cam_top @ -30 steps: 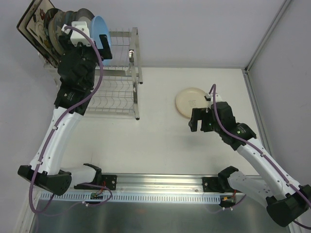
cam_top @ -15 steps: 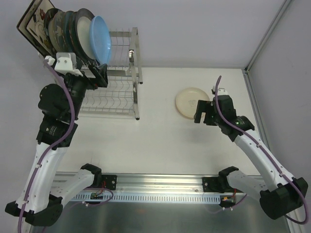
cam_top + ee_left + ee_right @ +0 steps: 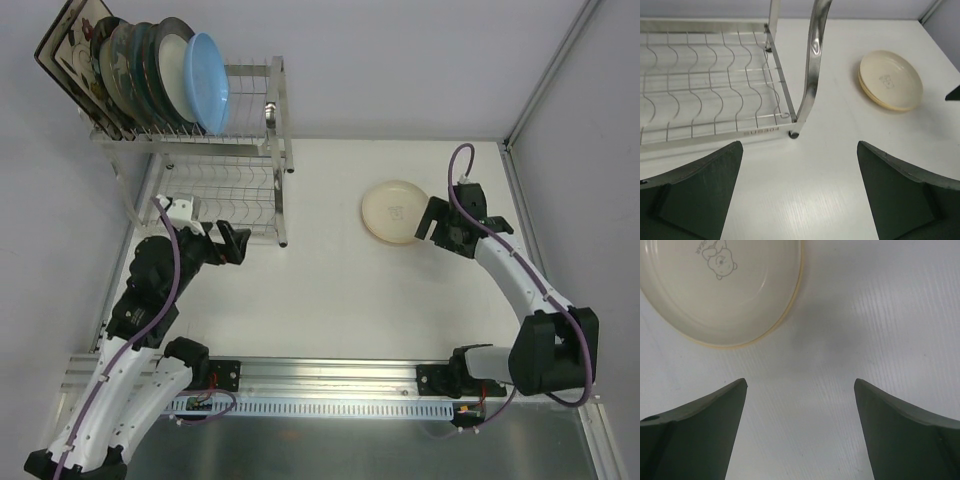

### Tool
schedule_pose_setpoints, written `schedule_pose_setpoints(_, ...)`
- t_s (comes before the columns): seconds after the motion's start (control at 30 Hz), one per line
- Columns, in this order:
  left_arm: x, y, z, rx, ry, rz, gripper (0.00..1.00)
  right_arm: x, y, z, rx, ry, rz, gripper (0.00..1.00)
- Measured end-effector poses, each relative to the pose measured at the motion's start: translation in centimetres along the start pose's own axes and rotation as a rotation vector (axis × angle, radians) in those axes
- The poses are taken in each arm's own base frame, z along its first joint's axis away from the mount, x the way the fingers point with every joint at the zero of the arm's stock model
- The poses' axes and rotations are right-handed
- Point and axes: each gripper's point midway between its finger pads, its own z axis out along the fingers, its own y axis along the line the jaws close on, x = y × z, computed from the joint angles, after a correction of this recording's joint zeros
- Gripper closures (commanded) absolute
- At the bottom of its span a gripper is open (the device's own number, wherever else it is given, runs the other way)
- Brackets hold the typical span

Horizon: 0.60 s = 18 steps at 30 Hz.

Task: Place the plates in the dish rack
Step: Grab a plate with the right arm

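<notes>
The silver dish rack (image 3: 275, 130) stands at the back left. Its upper tier holds several upright plates: a square floral plate (image 3: 70, 45) at the far left, dark teal and cream ones, and a light blue plate (image 3: 208, 80) at the right end. Its lower wire tier (image 3: 705, 90) holds nothing. A pale yellow plate (image 3: 393, 211) lies flat on the table; it also shows in the left wrist view (image 3: 891, 80) and the right wrist view (image 3: 722, 290). My left gripper (image 3: 233, 245) is open and empty, in front of the rack. My right gripper (image 3: 436, 222) is open and empty, just right of the yellow plate.
The rack's front corner post (image 3: 812, 65) stands between my left gripper and the yellow plate. A raised wall edge (image 3: 515, 170) runs along the table's right side. The arms' mounting rail (image 3: 330, 385) lies along the near edge.
My left arm has pulled down from the rack's upper tier to well above the table in front of it, leaving the light blue plate in the rack. My right gripper moved to the yellow plate's right side.
</notes>
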Motion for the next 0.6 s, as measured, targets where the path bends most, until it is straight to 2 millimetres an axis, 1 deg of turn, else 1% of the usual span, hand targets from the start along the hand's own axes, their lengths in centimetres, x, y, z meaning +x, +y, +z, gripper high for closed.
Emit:
schedule_pose_setpoints(0.13,4.0,0.3,-0.2,0.013,0.059,-0.028,0.01,-0.9,-0.1,2.2,0.019,0.008,-0.001,0.15)
schedule_pose_setpoints(0.17,5.0,0.4,-0.1,0.011,0.081,-0.034,0.01,-1.3,-0.1,2.8,0.021,0.007,-0.008,0.19)
schedule_pose_setpoints(0.23,6.9,0.6,0.2,0.013,0.126,-0.039,0.01,-2.1,0.1,3.8,0.02,0.001,-0.022,0.23)
schedule_pose_setpoints(0.27,7.8,0.7,0.3,0.012,0.149,-0.041,0.01,-2.5,0.1,4.2,0.023,0.001,-0.031,0.26)
schedule_pose_setpoints(0.33,9.2,0.9,0.5,0.009,0.187,-0.043,0.01,-3.5,0.3,5.0,0.02,-0.006,-0.047,0.3)
schedule_pose_setpoints(0.37,9.9,1.0,0.5,0.009,0.207,-0.046,0.01,-4.1,0.4,5.5,0.019,-0.006,-0.06,0.34)
schedule_pose_setpoints(0.43,11.0,1.0,0.7,0.015,0.242,-0.049,0.01,-5.4,0.7,6.4,0.011,-0.014,-0.086,0.4)
schedule_pose_setpoints(0.47,11.6,1.0,0.7,0.016,0.257,-0.05,0.01,-6.1,0.9,6.9,0.005,-0.018,-0.097,0.46)
schedule_pose_setpoints(0.57,12.6,1.2,0.8,0.01,0.291,-0.052,0.01,-7.6,1.2,8.5,-0.014,-0.017,-0.134,0.51)
schedule_pose_setpoints(0.6,12.7,1.2,0.9,0.01,0.294,-0.051,0.01,-7.9,1.2,9.1,-0.017,-0.01,-0.146,0.52)
